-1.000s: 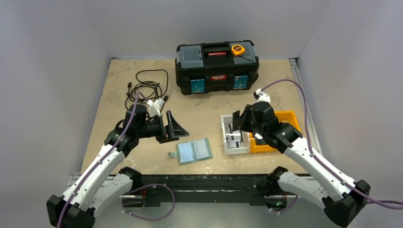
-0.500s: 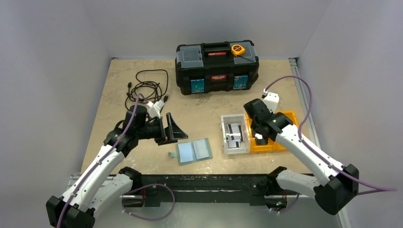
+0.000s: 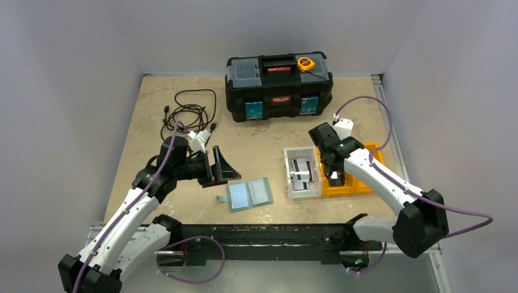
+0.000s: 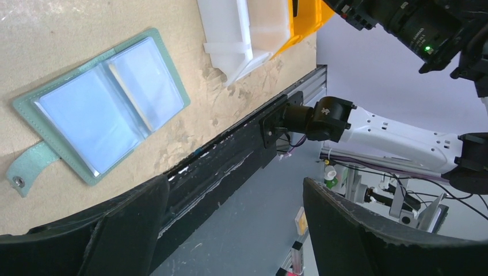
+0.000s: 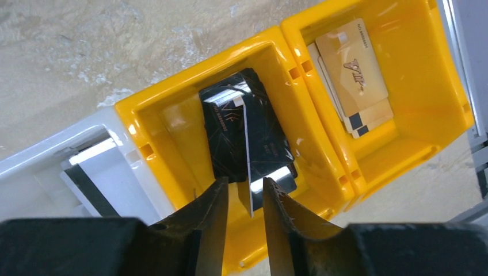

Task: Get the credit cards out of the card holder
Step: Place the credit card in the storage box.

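Black cards (image 5: pixel 227 129) lie in the orange bin (image 5: pixel 275 35), in the compartment next to the white bin (image 5: pixel 34 167), straight under the right gripper (image 5: pixel 244 187). Its fingers stand a narrow gap apart. An edge-on card (image 5: pixel 248 172) lines up with that gap and seems to touch neither pad. Tan cards (image 5: pixel 351 75) fill the next compartment. The card holder (image 4: pixel 100 109) lies open on the table (image 3: pixel 269 137) just beside the left gripper (image 4: pixel 236 184), which is spread wide and empty.
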{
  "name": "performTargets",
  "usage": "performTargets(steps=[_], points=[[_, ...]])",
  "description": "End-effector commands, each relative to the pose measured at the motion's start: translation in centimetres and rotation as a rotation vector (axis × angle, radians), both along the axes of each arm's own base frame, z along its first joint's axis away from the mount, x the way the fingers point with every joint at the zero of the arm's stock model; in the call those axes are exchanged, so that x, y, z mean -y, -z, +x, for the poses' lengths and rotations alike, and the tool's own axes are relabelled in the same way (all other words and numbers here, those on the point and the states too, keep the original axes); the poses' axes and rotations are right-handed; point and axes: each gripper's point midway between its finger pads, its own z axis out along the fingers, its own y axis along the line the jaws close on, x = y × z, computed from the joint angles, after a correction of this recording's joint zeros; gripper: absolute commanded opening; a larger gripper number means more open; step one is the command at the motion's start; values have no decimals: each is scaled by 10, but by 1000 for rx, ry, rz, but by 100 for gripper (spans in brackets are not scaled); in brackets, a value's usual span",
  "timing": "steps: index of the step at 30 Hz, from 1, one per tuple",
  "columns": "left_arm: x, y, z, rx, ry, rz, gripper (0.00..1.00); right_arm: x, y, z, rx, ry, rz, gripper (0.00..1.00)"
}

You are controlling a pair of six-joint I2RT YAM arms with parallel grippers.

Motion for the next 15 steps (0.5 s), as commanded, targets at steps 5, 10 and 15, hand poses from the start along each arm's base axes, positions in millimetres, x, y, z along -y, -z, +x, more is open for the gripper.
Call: performTargets(steps=[5,10,15], points=[[0,15,1,24,-7,119,87,-19,-12,12,53,-68,92,43],[8,39,-1,14,-2,257,86,-36,-26,17,81,-133,170,48],[20,62,5,21,7,391,83,-54,-45,19,120,-209,264,53]])
